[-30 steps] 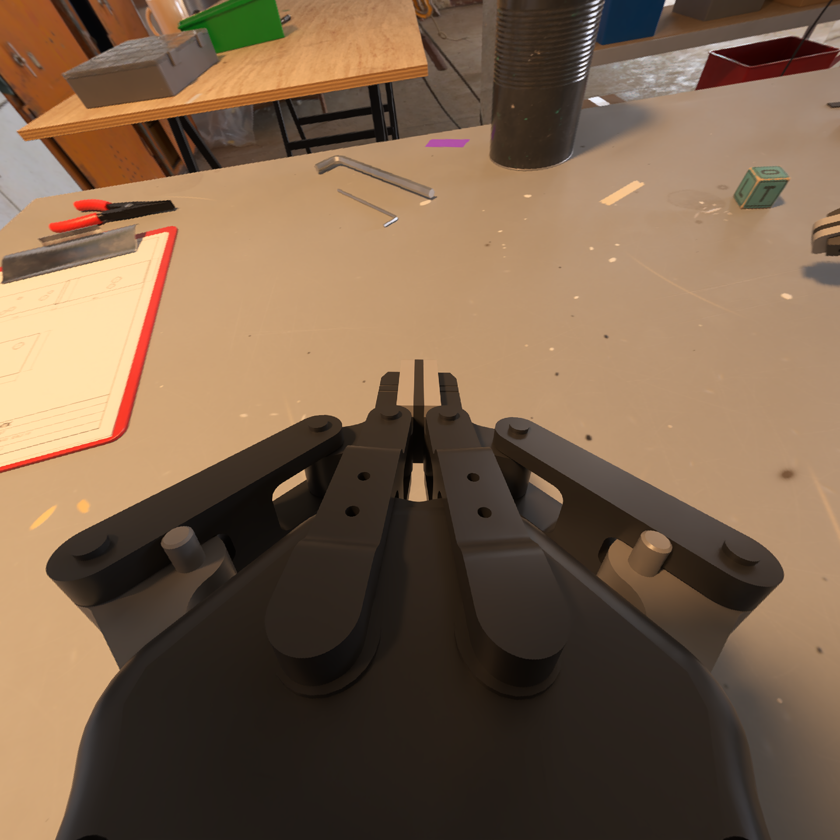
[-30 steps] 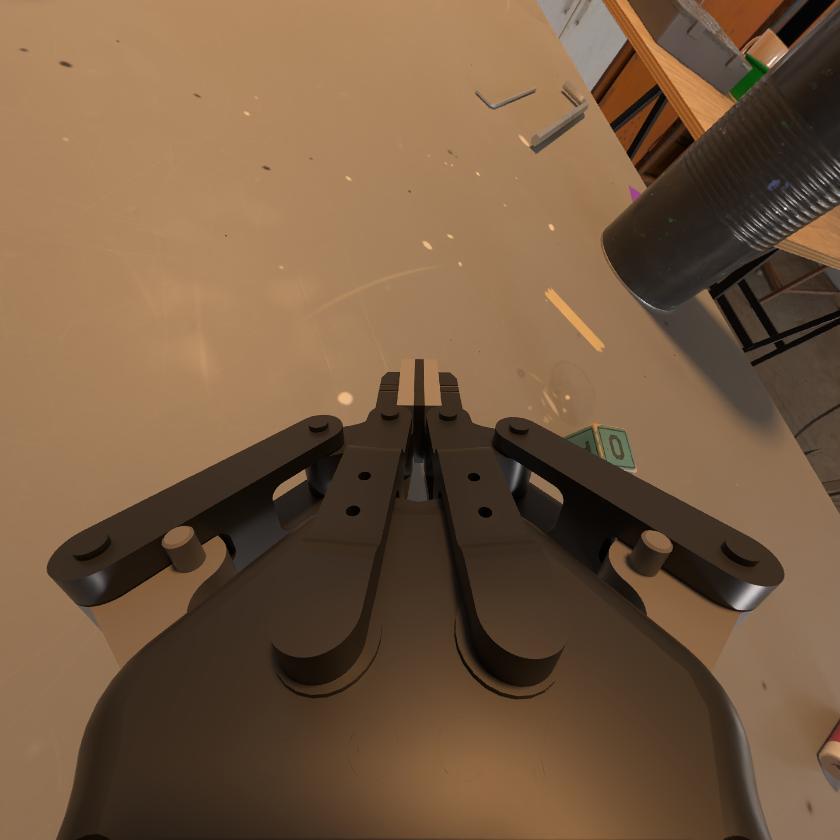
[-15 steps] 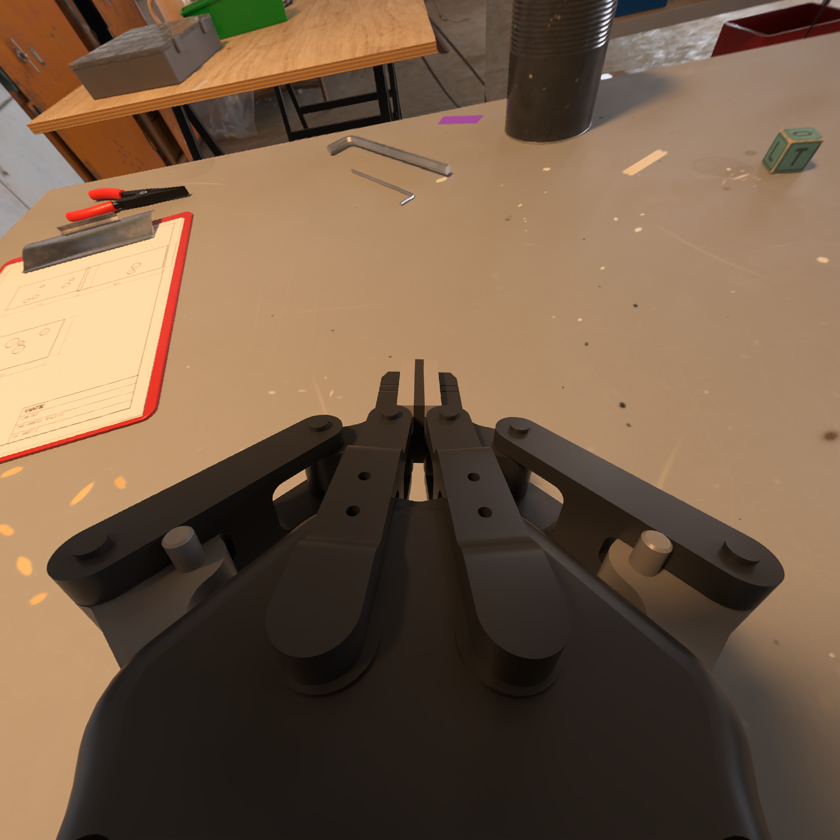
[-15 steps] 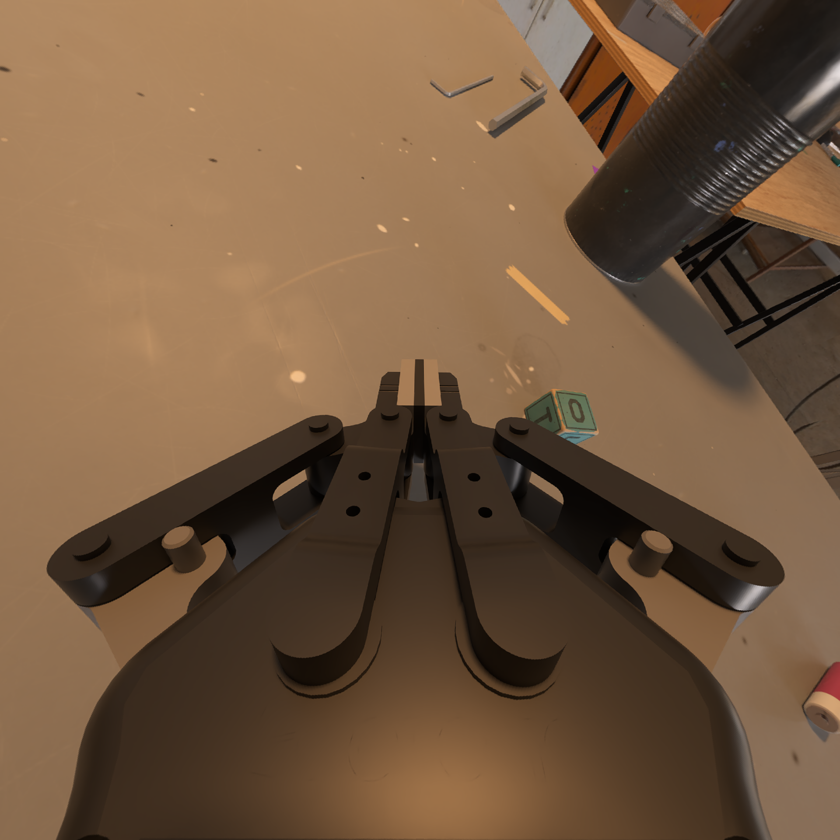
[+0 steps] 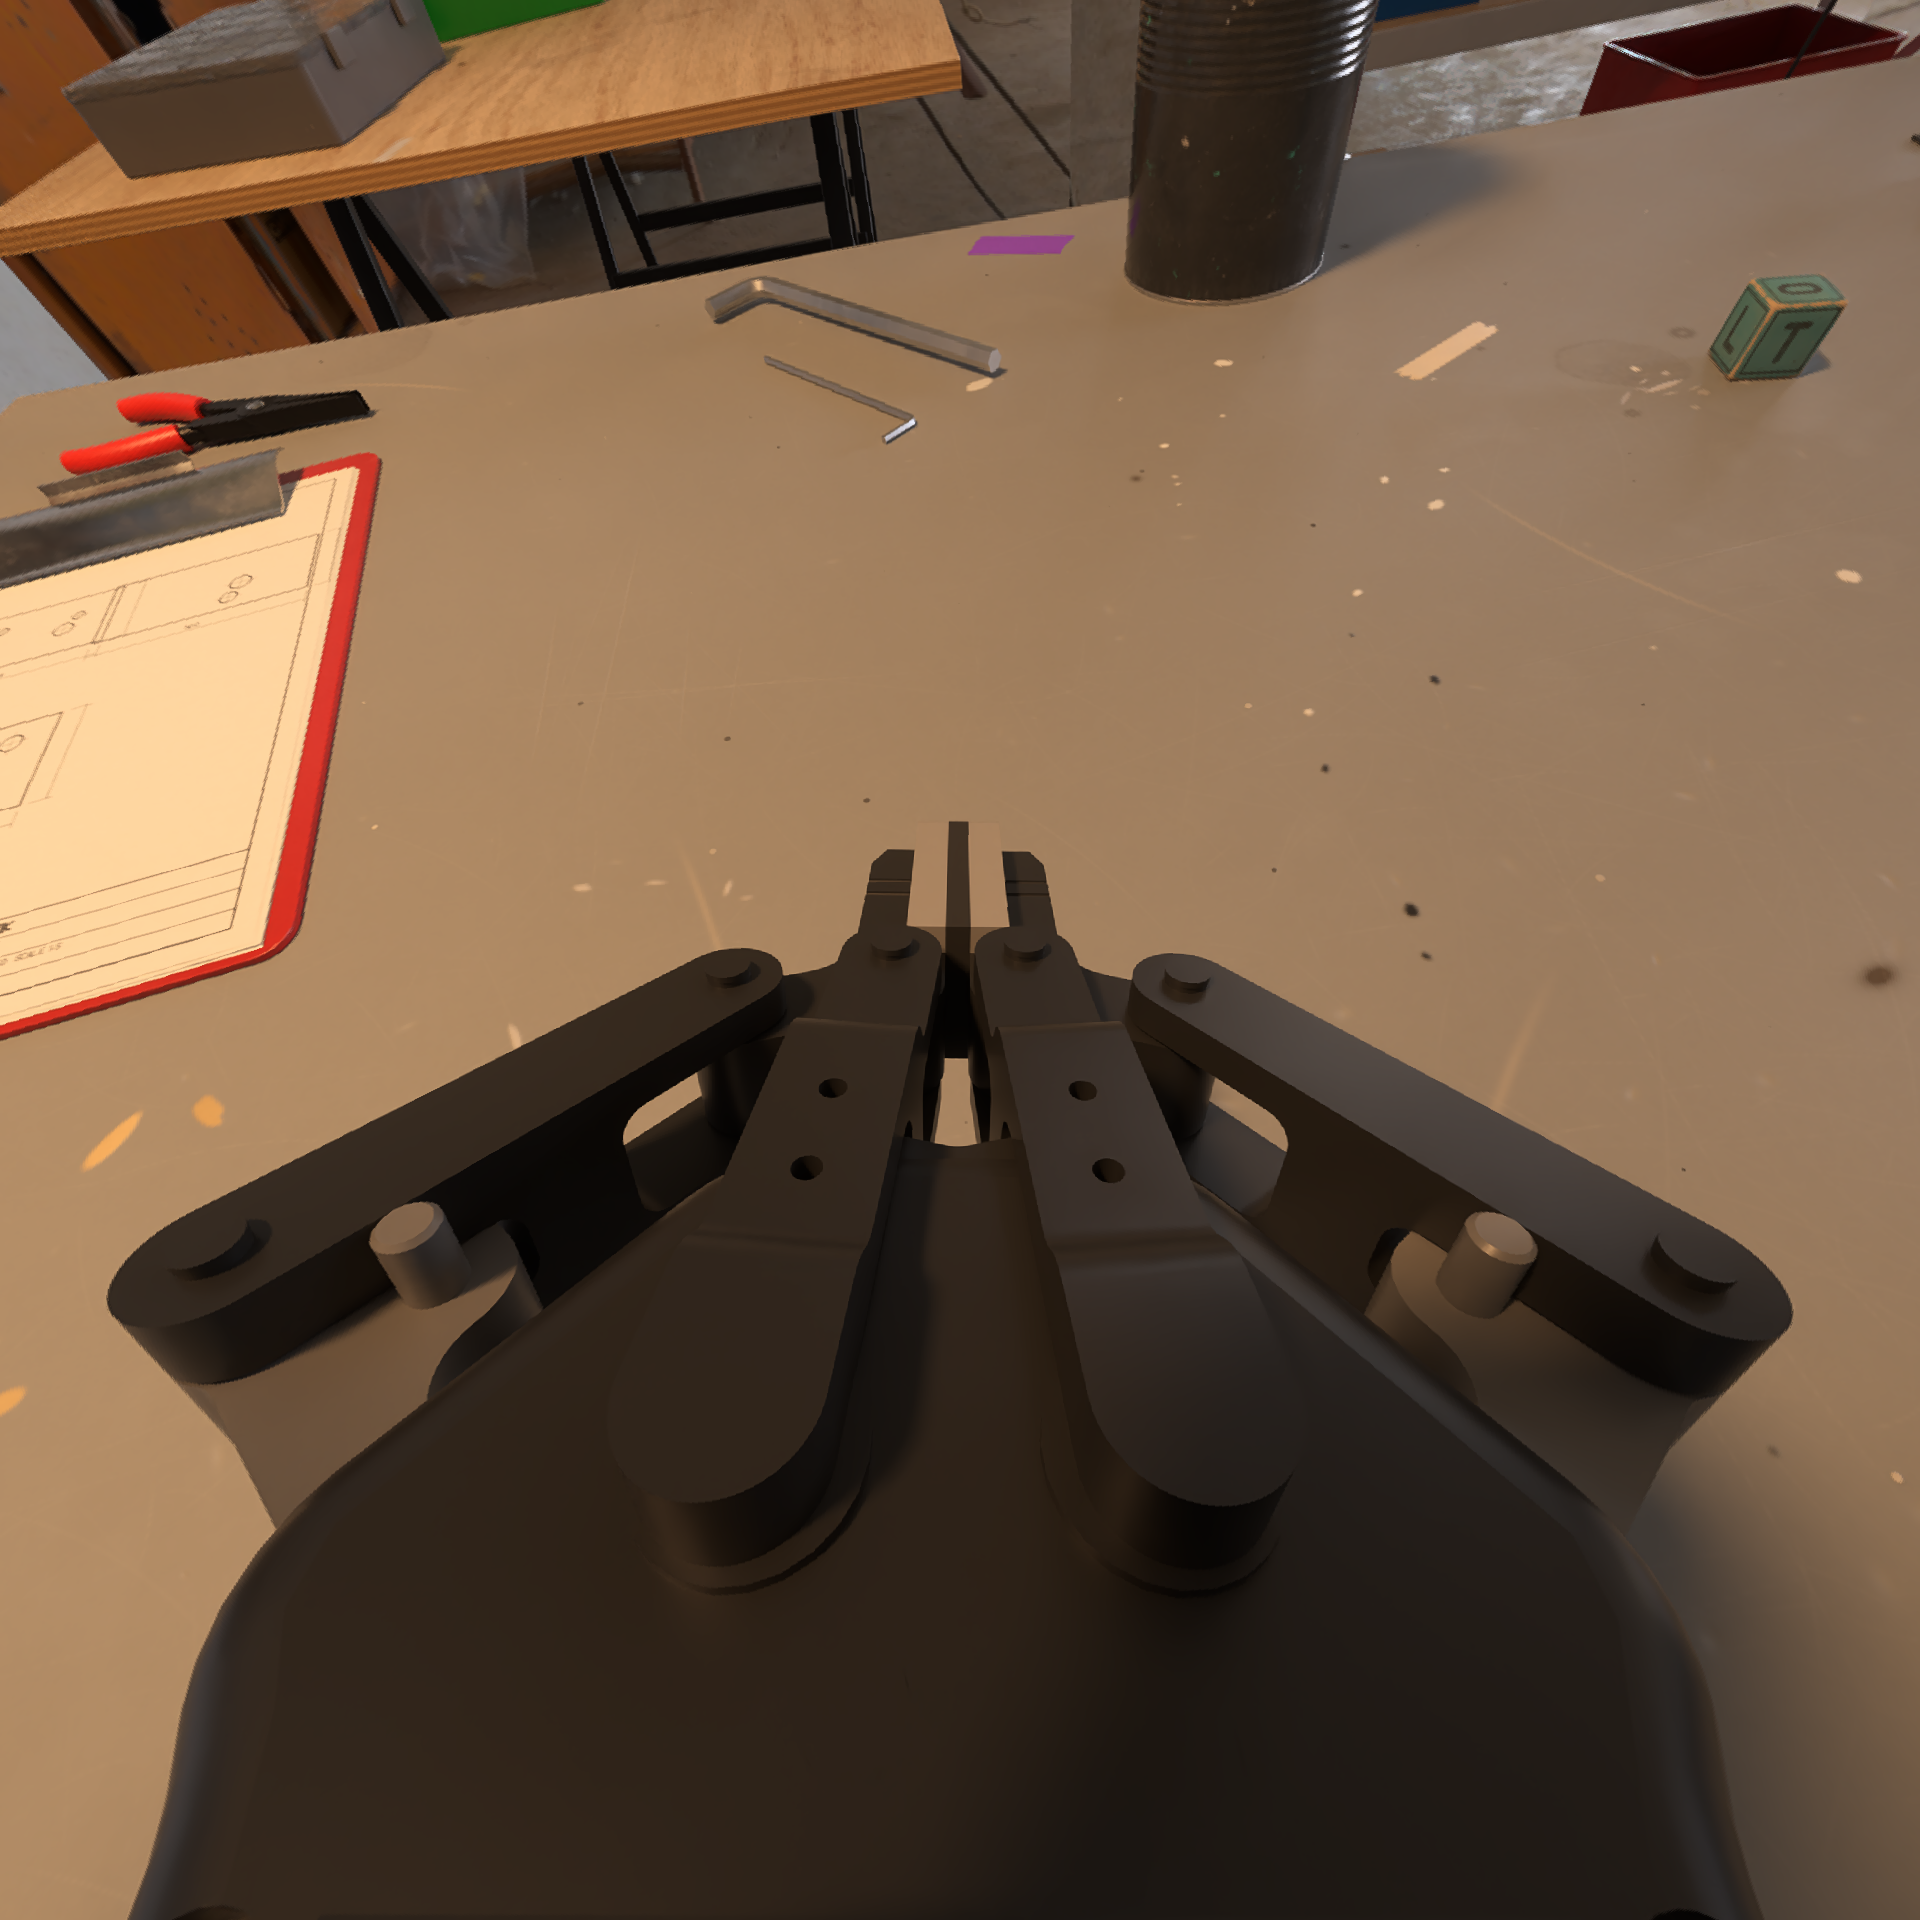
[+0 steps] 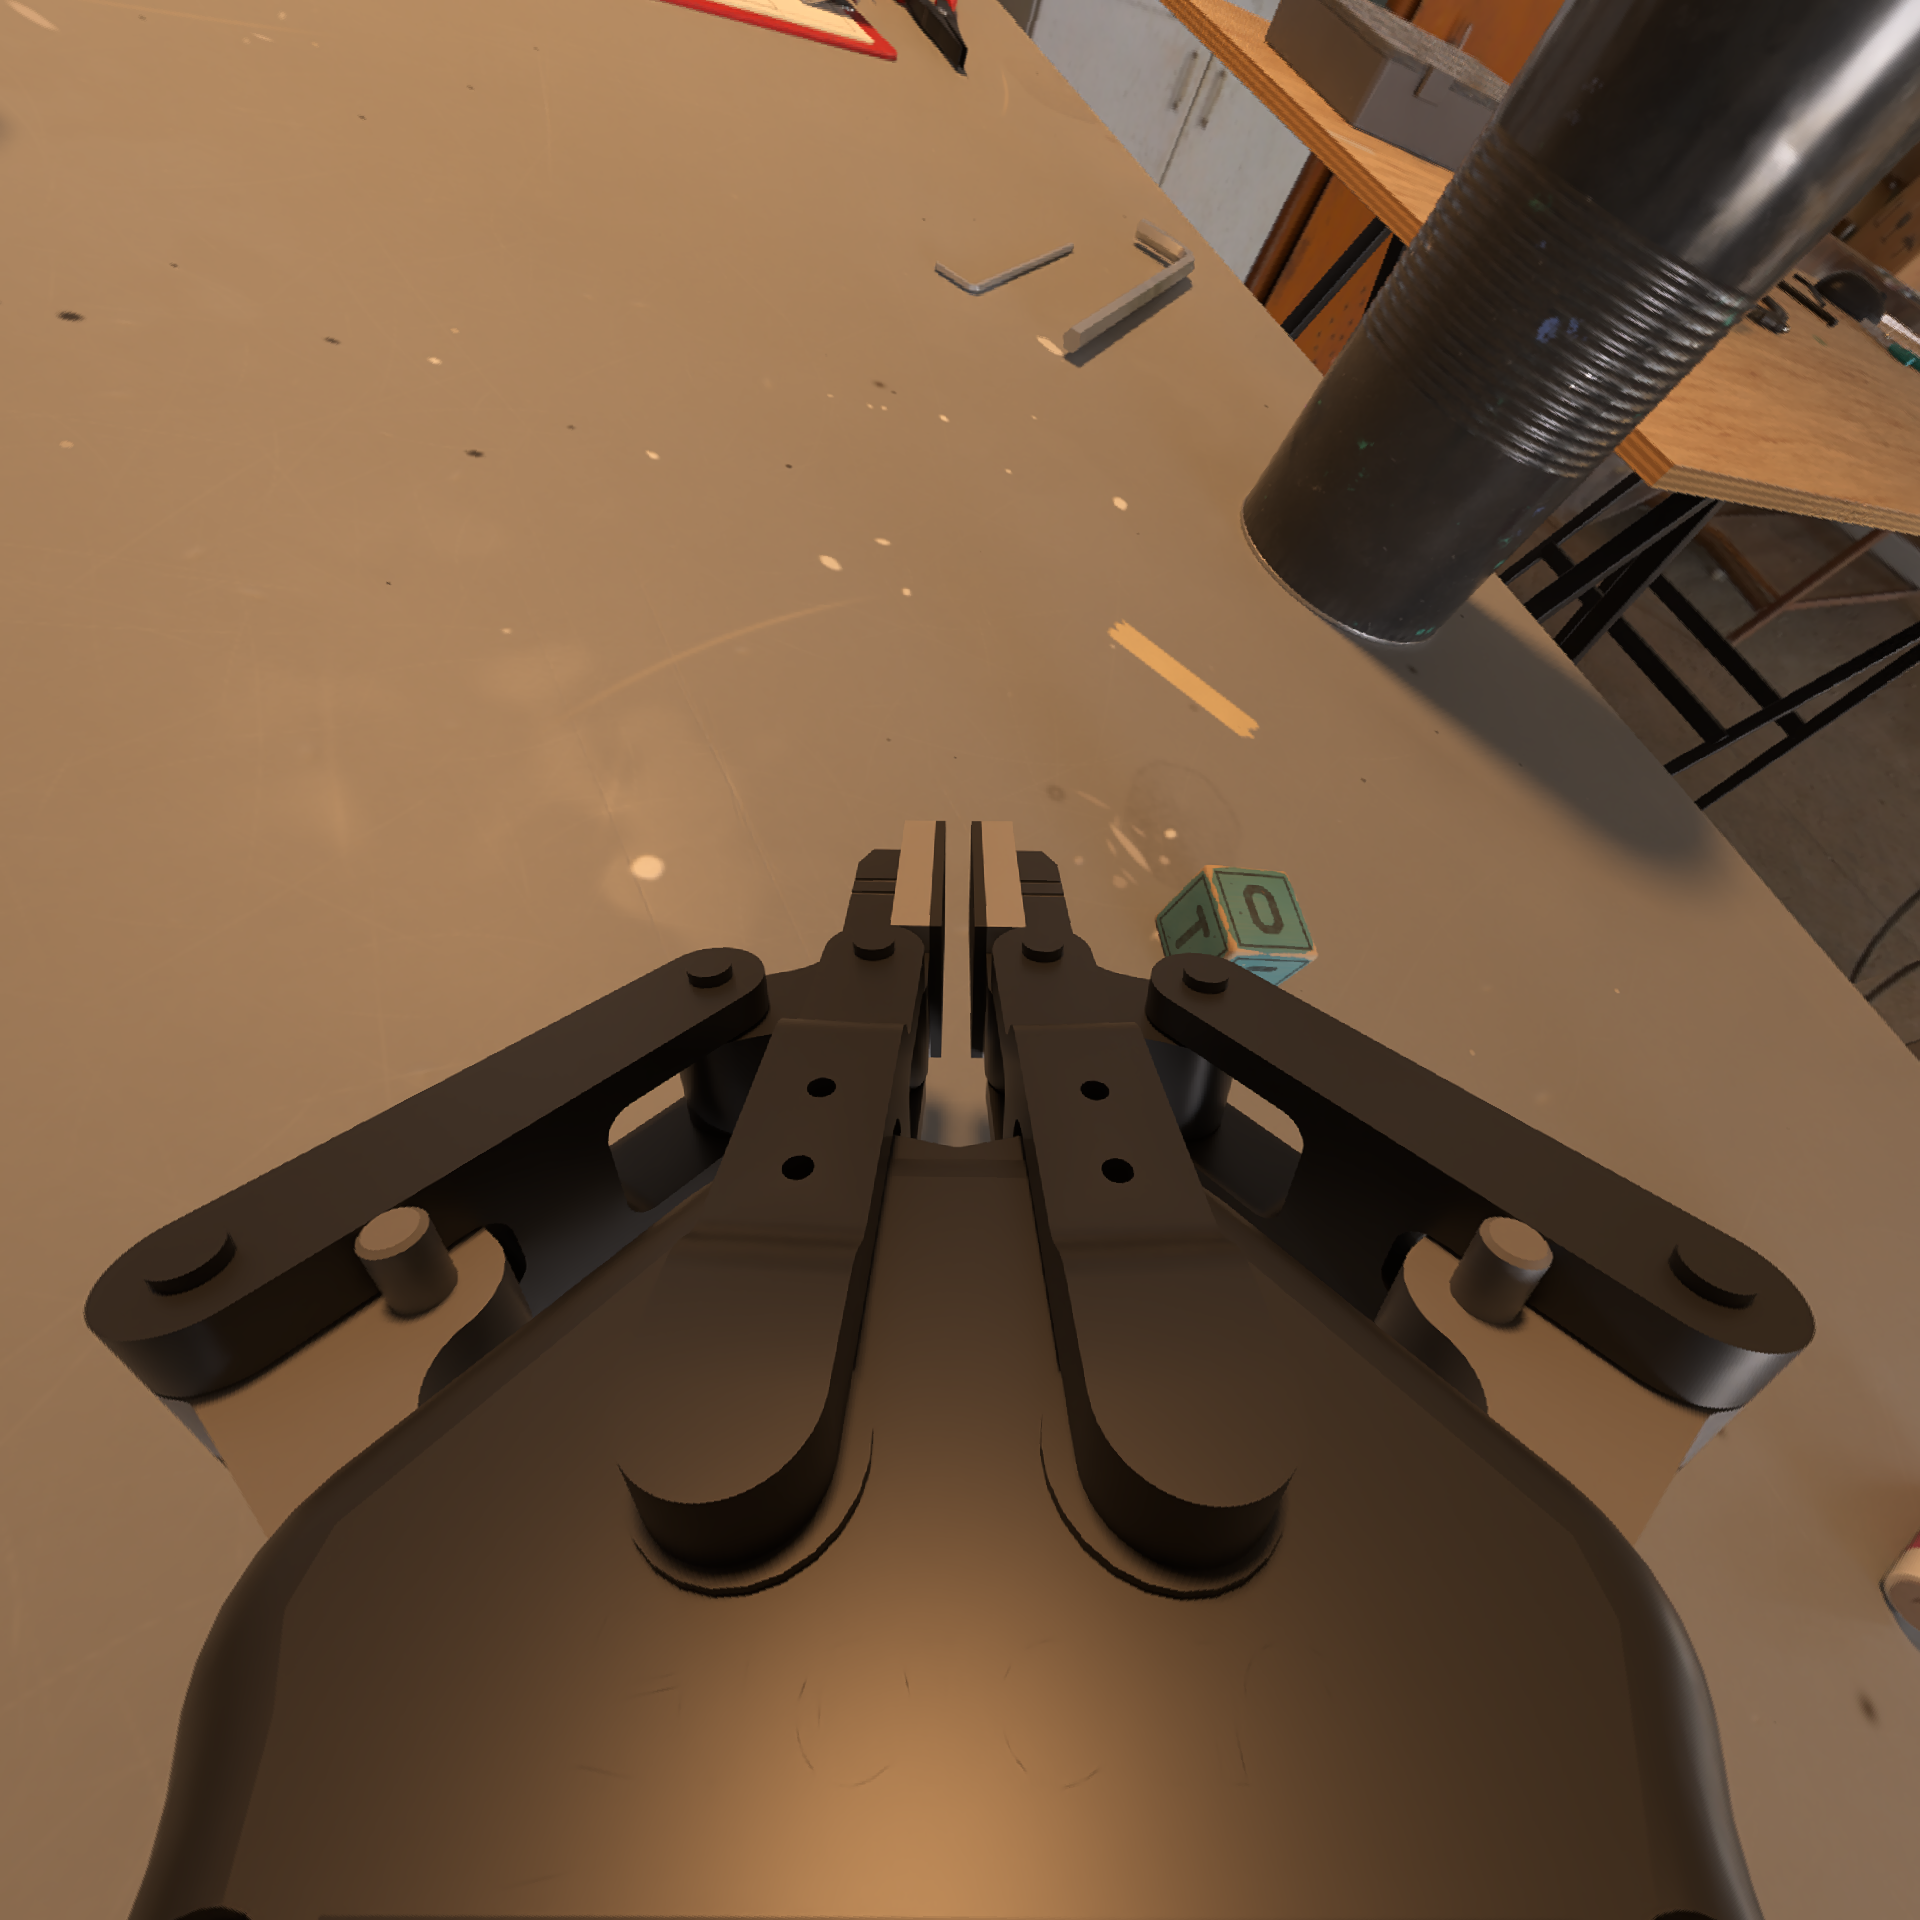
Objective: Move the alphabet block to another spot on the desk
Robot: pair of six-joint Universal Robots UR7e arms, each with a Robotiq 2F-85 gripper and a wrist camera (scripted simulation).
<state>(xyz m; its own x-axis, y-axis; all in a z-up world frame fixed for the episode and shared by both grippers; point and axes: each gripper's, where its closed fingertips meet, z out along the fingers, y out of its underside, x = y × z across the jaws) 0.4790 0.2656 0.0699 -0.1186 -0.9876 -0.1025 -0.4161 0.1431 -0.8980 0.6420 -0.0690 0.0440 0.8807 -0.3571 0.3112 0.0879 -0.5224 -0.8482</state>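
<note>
**Block sits free near the far edge of the desk**

From the left wrist view I see a grey-brown desk (image 5: 1039,623), speckled with paint flecks and fine scratches. My left gripper (image 5: 957,873) hovers over its middle, pads pressed together on nothing. A red clipboard (image 5: 312,727) with a drawing sheet lies by the left edge, red-handled pliers (image 5: 208,421) beyond it. Two hex keys (image 5: 852,322) and a dark ribbed can (image 5: 1236,156) stand near the far edge; the alphabet block (image 5: 1775,327), green with black letters, rests toward the far right corner. Behind is a plywood bench (image 5: 623,94) carrying a grey metal box (image 5: 260,73).

From the right wrist view, my right gripper (image 6: 957,873) shows a thin slit between its pads, holding nothing. The block (image 6: 1236,920) sits just right of the fingertips, untouched, flat on one face. The can (image 6: 1507,416) stands beyond it.
</note>
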